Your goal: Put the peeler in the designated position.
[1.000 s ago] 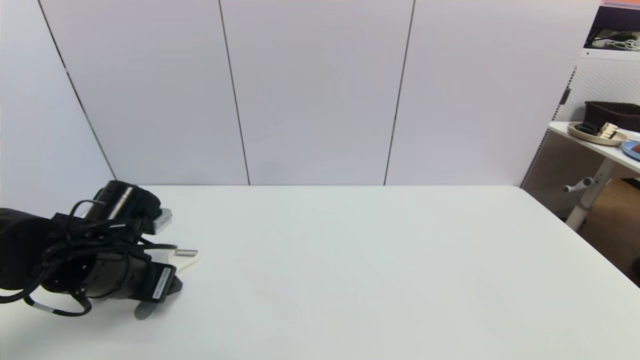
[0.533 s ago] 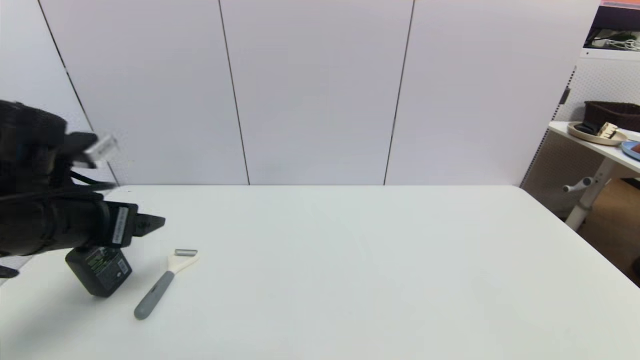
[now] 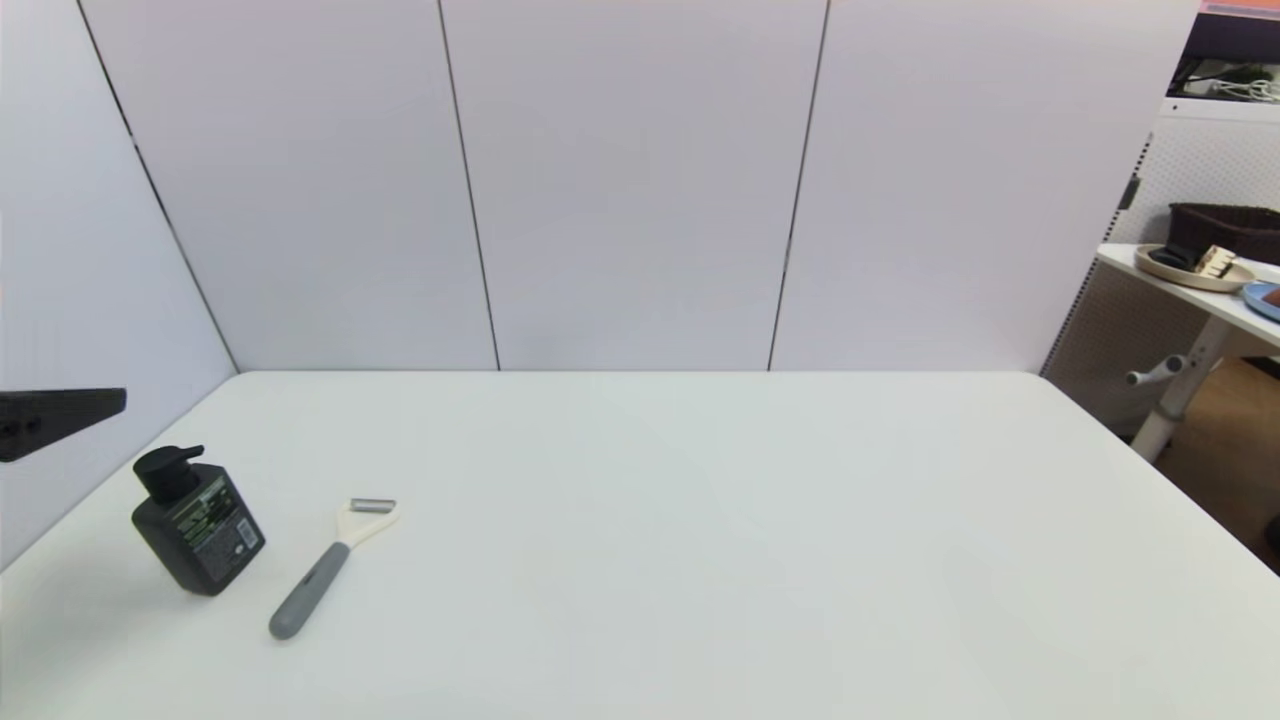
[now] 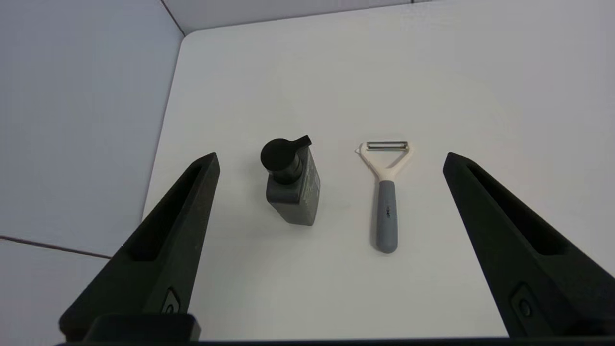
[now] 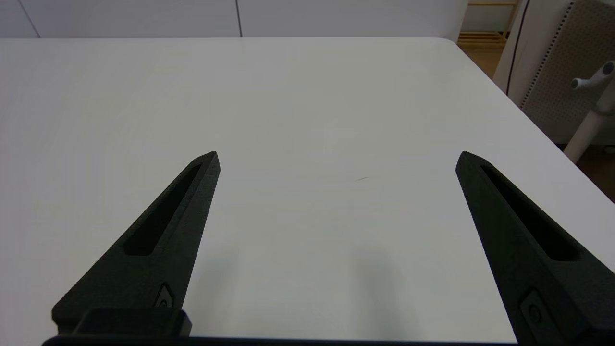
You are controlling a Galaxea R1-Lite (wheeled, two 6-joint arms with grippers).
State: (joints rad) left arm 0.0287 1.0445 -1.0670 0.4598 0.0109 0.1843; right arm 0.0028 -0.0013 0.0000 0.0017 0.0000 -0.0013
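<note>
On the left part of the white table (image 3: 700,520) we see the small Y-shaped peeler (image 3: 322,572) with a rounded grey handle, a cream-white forked head and a short metal blade. It lies flat on the tabletop, with the blade end pointing toward the back wall and the handle end toward the robot. No finger touches it.

Just beside the peeler, on its left side, stands the dark grey pump bottle (image 3: 196,523) with a black pump top. The bottle and the peeler are near each other but apart, with a strip of bare table between them.

Our left gripper (image 4: 331,158) hangs above these two things and looks down on them. Its two long black fingers (image 4: 163,240) are spread wide and hold nothing; in the left wrist view the bottle and the peeler both show between them, lower down on the table. In the head view only one dark fingertip (image 3: 60,418) shows at the left edge, raised over the table's left border.

Our right gripper (image 5: 336,158) is over the bare right part of the table, also released, with its fingers wide apart and nothing between them.
</note>
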